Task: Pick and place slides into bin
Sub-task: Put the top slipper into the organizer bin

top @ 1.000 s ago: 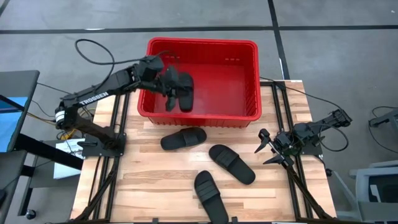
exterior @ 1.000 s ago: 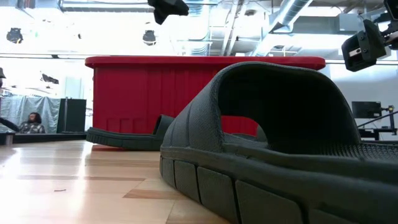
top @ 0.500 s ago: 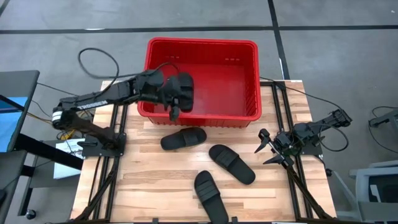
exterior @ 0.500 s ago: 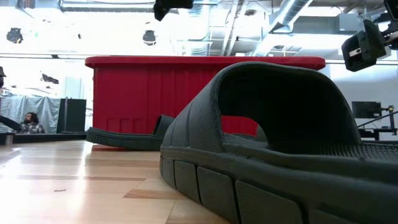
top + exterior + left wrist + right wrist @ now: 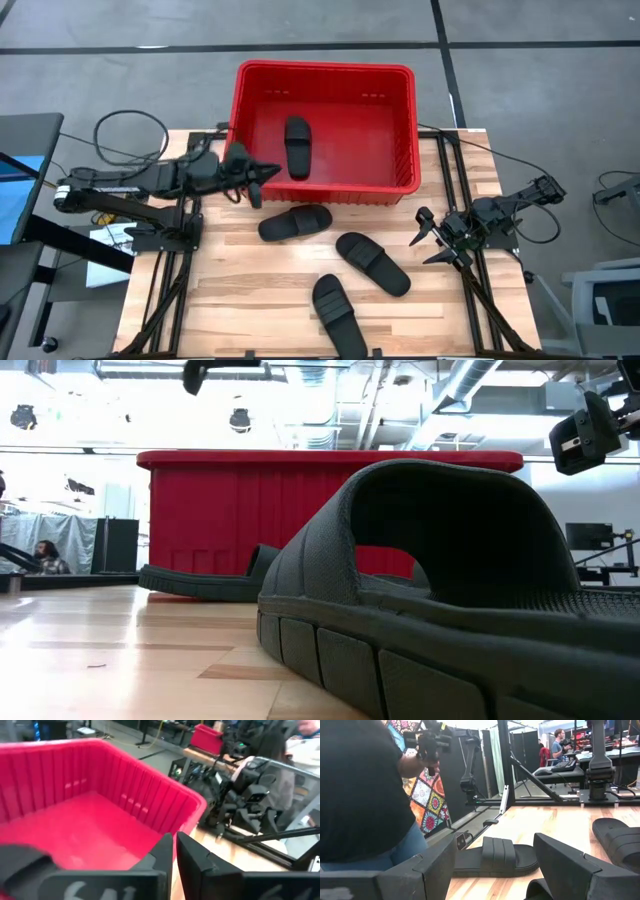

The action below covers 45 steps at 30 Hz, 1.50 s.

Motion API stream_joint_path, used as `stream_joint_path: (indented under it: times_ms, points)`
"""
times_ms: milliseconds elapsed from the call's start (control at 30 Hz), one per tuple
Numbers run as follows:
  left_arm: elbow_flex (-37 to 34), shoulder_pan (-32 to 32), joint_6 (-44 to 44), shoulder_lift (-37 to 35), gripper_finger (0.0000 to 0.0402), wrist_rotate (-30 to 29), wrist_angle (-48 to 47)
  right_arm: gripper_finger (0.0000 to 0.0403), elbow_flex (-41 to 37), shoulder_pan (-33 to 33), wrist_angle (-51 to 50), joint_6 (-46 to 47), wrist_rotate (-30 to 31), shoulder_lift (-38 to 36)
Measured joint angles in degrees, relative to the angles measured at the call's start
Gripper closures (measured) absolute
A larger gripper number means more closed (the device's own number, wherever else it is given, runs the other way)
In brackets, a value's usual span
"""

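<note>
The red bin (image 5: pixel 325 72) stands at the table's far edge. One black slide (image 5: pixel 297 146) lies flat on its floor, left of middle. Three more slides lie sole down on the wood in front of it: one (image 5: pixel 295 222) near the bin's front wall, one (image 5: pixel 372 263) to the right of it, and one (image 5: pixel 338 312) at the near edge. My left gripper (image 5: pixel 262 180) is at the bin's near left corner, outside the bin, shut and holding nothing (image 5: pixel 173 854). My right gripper (image 5: pixel 428 240) waits open at the table's right edge.
Black frame rails (image 5: pixel 190 215) run along both sides of the table. A cable (image 5: pixel 130 125) loops off the far left corner. A person (image 5: pixel 365 795) stands close beyond the table in the right wrist view. Bare wood (image 5: pixel 240 290) lies left of the three slides.
My left gripper has drawn back out of the bin, toward the table's left and near edges, rolling as it went. The slide it was holding over the bin's left part now lies flat on the bin's floor. The right arm has kept still.
</note>
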Motion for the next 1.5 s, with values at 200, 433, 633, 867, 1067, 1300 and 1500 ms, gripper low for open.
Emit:
stream_joint_path:
  times_ms: [200, 433, 633, 867, 1067, 1300, 1500]
  points:
    - [-4.71, -7.96, -3.85, -1.01, 0.0391, -6.47, 0.57, 0.0143, 0.00, 0.01, 0.00, 0.00, 0.02, -0.02]
    - [-7.24, -13.91, -3.39, -1.01, 0.0391, -5.58, -3.71, 0.0143, 0.00, -0.01, 0.00, 0.00, 0.02, 0.00]
    - [-7.23, -17.38, -9.91, -1.01, 0.0391, -4.23, -14.53, 0.0143, 0.00, -0.01, 0.00, 0.00, 0.00, 0.00]
    - [-7.23, -20.00, -19.72, -1.01, 0.0391, -3.82, -21.88, 0.0143, 0.00, -0.01, 0.00, 0.00, 0.02, -0.02]
    - [-7.23, -20.58, -20.30, -1.01, 0.0391, -3.77, -25.09, 0.0143, 0.00, 0.00, 0.00, 0.00, 0.01, -0.02]
    - [-7.21, -20.49, -29.70, -1.01, 0.0391, -3.78, -25.89, 0.0143, 0.00, -0.01, 0.00, 0.00, 0.01, 0.00]
    - [-7.21, -20.29, -39.90, -0.40, 0.0391, -6.68, -29.74, 0.0143, 0.00, 0.00, 0.00, 0.00, 0.02, -0.01]
